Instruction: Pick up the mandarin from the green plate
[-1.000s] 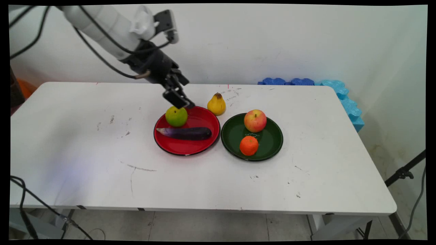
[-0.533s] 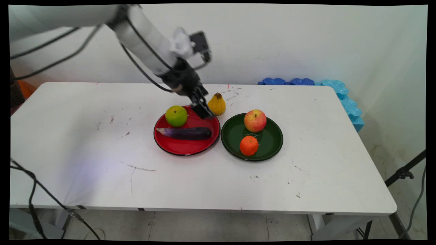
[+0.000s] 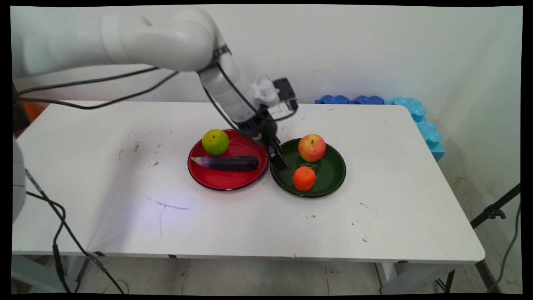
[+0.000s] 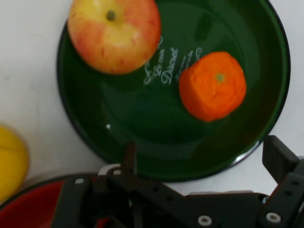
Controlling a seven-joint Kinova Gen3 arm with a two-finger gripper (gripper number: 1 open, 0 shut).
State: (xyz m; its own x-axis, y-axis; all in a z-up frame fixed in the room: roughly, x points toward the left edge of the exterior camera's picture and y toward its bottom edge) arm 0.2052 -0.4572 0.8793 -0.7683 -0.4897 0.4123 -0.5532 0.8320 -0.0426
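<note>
Jaws (image 3: 280,160) apart, holding nothing, low over the near-left rim of the green plate (image 3: 333,185), right by the seam with the red plate (image 3: 225,181); in the hand view the fingertips (image 4: 280,159) frame the green plate's edge. Green plate holds a red-yellow apple (image 3: 311,147) and an orange tangerine (image 3: 304,178); red plate holds a green apple (image 3: 215,142) and a purple eggplant (image 3: 227,163). Yellow pear (image 4: 10,159) sits on the desk (image 3: 104,166) behind the plates, mostly hidden by the arm in the main view.
</note>
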